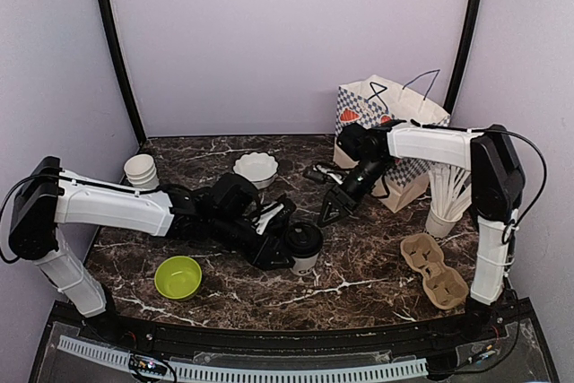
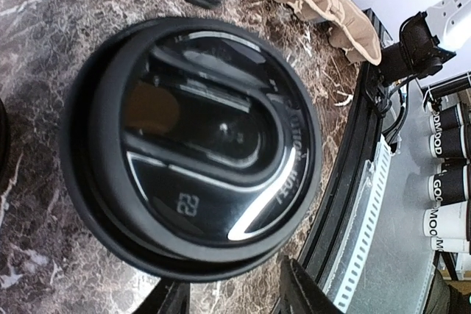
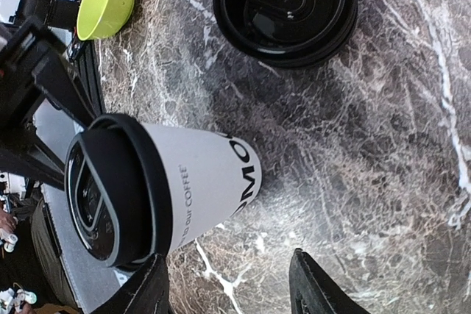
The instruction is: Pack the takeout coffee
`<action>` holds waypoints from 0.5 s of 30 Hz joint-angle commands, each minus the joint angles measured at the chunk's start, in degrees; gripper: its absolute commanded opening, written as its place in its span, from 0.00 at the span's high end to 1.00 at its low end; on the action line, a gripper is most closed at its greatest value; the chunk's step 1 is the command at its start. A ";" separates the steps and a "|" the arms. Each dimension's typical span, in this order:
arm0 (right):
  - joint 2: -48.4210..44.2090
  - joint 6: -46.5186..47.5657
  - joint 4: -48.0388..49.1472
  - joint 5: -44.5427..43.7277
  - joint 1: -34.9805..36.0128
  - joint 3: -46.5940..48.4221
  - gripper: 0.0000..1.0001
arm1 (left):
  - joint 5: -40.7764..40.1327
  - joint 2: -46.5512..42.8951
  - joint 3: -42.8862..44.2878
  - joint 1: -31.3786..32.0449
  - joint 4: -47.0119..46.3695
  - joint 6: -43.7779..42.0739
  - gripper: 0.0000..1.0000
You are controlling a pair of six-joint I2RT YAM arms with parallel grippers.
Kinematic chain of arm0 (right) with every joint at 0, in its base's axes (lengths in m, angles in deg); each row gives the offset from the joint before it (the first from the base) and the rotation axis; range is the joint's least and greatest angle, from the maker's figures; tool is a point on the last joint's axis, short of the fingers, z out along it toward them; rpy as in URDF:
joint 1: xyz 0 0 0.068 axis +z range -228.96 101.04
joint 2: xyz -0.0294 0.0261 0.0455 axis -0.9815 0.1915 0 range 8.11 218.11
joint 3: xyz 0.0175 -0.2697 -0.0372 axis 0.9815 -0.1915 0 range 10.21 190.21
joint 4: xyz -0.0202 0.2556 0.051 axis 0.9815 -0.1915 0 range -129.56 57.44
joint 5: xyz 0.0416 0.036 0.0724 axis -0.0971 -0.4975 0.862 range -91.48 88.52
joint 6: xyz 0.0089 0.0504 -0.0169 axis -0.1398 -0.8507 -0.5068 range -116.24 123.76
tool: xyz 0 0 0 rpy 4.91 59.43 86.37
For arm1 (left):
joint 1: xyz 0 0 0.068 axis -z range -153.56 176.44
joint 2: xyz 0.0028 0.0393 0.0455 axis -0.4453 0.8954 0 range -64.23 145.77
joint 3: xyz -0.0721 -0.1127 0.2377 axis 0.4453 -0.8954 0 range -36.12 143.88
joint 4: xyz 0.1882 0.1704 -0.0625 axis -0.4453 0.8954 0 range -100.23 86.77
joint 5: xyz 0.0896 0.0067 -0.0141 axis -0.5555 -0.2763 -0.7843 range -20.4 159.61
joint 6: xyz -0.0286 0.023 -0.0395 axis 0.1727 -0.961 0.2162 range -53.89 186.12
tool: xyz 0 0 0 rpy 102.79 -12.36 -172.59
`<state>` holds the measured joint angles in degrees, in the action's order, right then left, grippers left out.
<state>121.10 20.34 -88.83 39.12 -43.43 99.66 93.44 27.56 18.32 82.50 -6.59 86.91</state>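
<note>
One takeout coffee cup (image 1: 305, 248), white with black lettering and a black lid, stands upright at the table's middle front. Its lid (image 2: 195, 145) fills the left wrist view, and its side shows in the right wrist view (image 3: 199, 185). My left gripper (image 1: 280, 232) is open just left of the cup, its fingertips (image 2: 298, 288) low beside the lid's rim, holding nothing. My right gripper (image 1: 330, 213) is open and empty, hovering just behind and right of the cup, with the bare table between its fingers (image 3: 316, 288).
A patterned paper bag (image 1: 395, 127) stands at the back right. A brown pulp cup carrier (image 1: 434, 270) lies front right, behind it a cup of straws (image 1: 444, 208). A green bowl (image 1: 178, 276), a scalloped bowl (image 1: 256, 168), stacked white bowls (image 1: 140, 170) and a loose black lid (image 3: 285, 5) also stand here.
</note>
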 commanded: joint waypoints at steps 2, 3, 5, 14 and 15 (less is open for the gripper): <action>0.78 -1.22 -0.90 -1.84 0.12 2.44 0.45 | 0.70 -1.55 1.26 0.77 5.68 -0.85 0.56; 0.19 -1.24 -0.78 -1.99 0.03 1.86 0.45 | 0.74 -2.15 1.36 0.80 6.73 -1.07 0.56; -1.66 -1.52 0.08 -2.16 -0.19 -0.19 0.43 | 0.37 -4.39 1.75 0.81 10.20 -2.22 0.55; -12.12 -0.19 5.54 4.06 0.57 -12.76 0.22 | -4.37 -4.71 9.07 -3.46 11.69 1.60 0.53; -12.41 -0.16 5.63 4.75 0.97 -13.33 0.20 | -4.16 -4.17 9.36 -4.28 9.07 2.97 0.53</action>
<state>111.87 19.71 -86.52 39.91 -43.36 88.97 90.64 22.38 24.90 81.10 5.91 85.91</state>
